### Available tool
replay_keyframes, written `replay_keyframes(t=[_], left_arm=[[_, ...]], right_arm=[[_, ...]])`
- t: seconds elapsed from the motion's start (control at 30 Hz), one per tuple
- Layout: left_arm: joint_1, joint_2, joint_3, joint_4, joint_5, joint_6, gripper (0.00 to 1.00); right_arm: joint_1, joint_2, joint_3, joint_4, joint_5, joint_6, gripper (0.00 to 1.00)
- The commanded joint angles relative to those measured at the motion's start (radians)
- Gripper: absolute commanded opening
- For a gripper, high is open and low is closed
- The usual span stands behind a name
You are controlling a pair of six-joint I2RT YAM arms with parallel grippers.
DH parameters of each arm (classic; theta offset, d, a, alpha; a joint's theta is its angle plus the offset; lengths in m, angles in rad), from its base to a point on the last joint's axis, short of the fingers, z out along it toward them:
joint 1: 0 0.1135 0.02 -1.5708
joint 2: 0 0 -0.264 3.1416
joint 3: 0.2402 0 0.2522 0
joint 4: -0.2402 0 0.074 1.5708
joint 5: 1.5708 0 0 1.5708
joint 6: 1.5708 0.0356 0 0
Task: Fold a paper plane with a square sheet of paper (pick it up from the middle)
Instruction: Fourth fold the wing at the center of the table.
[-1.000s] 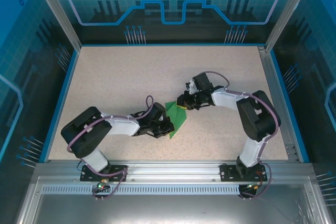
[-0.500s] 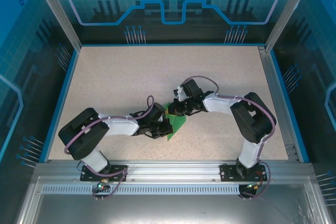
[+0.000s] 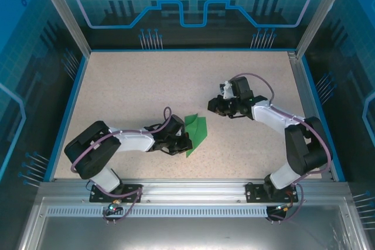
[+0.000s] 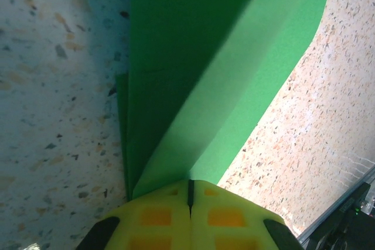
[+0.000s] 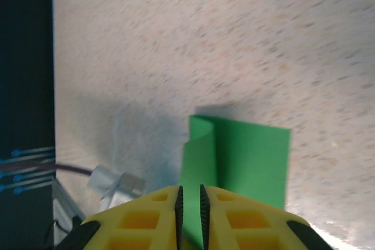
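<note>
Where the left gripper (image 4: 189, 184) meets the folded green sheet of paper (image 3: 197, 128), its fingers are clamped tight on the sheet's near left end, and the layers fan out beyond them. The sheet lies near the middle of the table (image 3: 129, 86), one flap raised. The right gripper (image 3: 214, 107) is raised near the middle of the table, apart from the sheet, fingers parted only narrowly, gripping nothing.
</note>
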Motion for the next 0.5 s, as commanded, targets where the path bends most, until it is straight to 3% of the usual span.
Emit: replay_keyframes(t=[0.0,0.2,0.47], left_arm=[[-0.009,0.011,-0.032,-0.150,-0.024,0.032,0.04],[-0.008,0.012,-0.034,-0.146,-0.024,0.034,0.04],[-0.008,0.019,-0.054,-0.128,-0.028,0.026,0.04]], right_arm=[[0.106,0.009,-0.046,0.022,-0.060,0.008,0.15],[0.221,0.094,-0.048,0.121,-0.040,0.069,0.09],[0.217,0.234,-0.025,0.148,-0.023,0.048,0.07]])
